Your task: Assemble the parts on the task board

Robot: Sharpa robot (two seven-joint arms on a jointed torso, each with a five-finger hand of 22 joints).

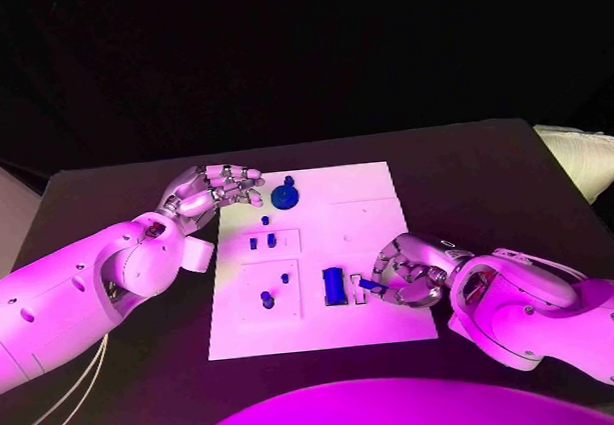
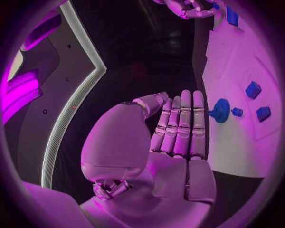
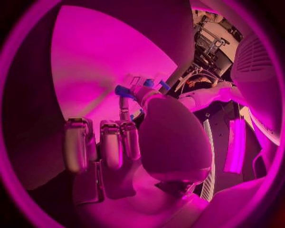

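White rectangular task board (image 1: 390, 331) on a black counter (image 1: 492, 171), dark room behind.
Left hand (image 1: 212, 191) empty, fingers apart; right hand (image 1: 411, 272) pinches a small blue peg (image 1: 372, 286).

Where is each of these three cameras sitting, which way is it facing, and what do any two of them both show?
Head view: on the robot's head, looking down at the task board; both white arms, left hand, right hand.
Left wrist view: behind the left hand, facing the board and round blue part.
Right wrist view: behind the right hand, facing the board.
Shared: the head and left wrist views both show the round blue part.
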